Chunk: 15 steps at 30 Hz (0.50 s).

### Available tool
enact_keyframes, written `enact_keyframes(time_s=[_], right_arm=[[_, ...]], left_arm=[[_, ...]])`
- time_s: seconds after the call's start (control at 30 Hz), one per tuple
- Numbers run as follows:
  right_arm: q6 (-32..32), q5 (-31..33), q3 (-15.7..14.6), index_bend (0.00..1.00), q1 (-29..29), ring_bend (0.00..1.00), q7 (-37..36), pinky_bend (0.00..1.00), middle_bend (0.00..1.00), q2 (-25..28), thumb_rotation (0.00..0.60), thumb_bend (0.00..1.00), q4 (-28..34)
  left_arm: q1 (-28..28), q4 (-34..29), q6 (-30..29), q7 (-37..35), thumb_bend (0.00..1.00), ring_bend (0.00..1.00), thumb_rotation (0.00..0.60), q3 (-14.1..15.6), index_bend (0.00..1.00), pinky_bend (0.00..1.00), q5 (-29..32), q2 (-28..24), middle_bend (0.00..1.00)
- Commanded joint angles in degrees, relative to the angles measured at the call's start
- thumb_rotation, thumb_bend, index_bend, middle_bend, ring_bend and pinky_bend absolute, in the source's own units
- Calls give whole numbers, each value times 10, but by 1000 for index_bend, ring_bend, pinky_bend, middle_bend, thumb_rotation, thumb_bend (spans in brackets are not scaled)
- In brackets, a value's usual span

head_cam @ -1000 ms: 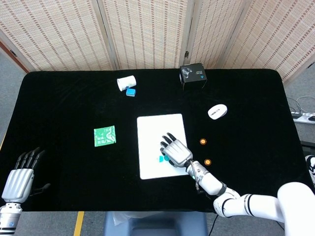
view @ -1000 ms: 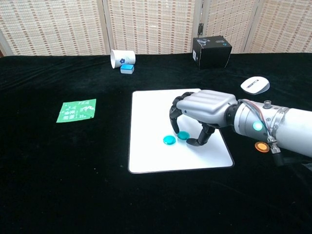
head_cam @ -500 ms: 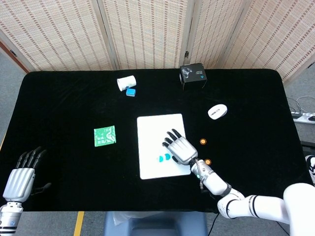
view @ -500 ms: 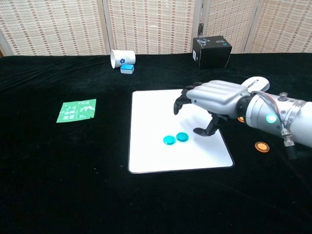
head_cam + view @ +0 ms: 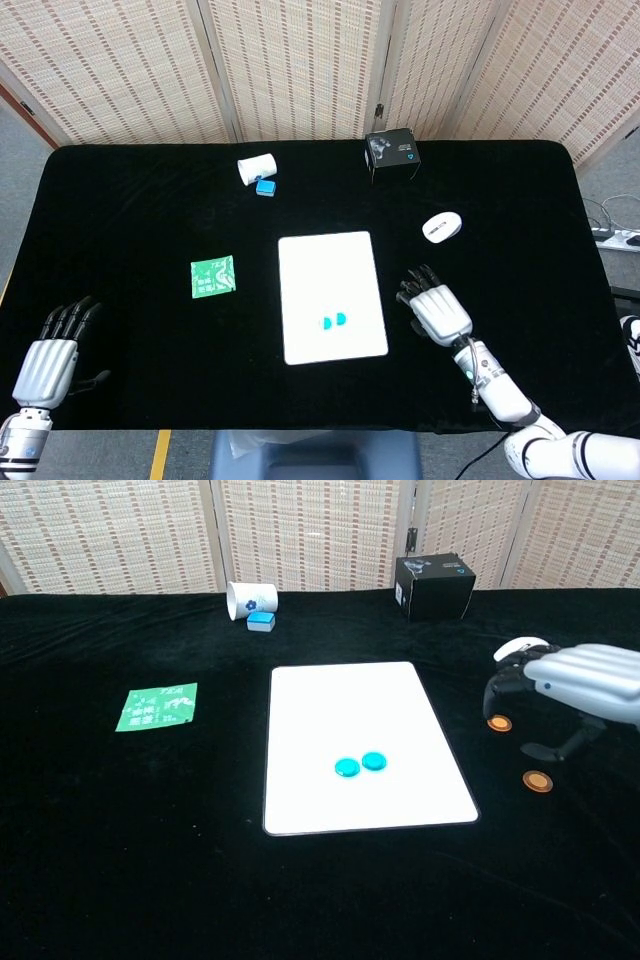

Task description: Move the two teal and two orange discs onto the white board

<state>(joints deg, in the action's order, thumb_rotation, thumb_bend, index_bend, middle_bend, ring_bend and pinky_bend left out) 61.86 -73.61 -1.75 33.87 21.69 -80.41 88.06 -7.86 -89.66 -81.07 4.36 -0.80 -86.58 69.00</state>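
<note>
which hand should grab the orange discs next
The right hand, probably. It hangs open just above the two orange discs lying on the black cloth beside the white board, where both teal discs already rest. The left hand hovers at the table's far near-left corner.

Board: I see the white board (image 5: 331,296) mid-table, two teal discs (image 5: 333,321) side by side on it.
Right hand: my right hand (image 5: 435,308) hovers just right of it, empty.
Left hand: my left hand (image 5: 52,362) hovers at the near-left corner, fingers apart.
</note>
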Motion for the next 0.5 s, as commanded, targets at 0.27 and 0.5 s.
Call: enact_keyframes(time_s=[0.27, 0.5], right_arm=[[8, -29, -18, 362, -34, 54, -28, 0, 236, -28, 600, 438, -60], [9, -47, -24, 366, -50, 54, -38, 0, 231, -52, 600, 438, -95]], left_arm=[[2, -6, -5, 3, 151, 39, 600, 1, 49, 0, -1, -5, 14], [4, -2, -4, 1, 151, 39, 600, 2, 49, 0, 2, -4, 14]])
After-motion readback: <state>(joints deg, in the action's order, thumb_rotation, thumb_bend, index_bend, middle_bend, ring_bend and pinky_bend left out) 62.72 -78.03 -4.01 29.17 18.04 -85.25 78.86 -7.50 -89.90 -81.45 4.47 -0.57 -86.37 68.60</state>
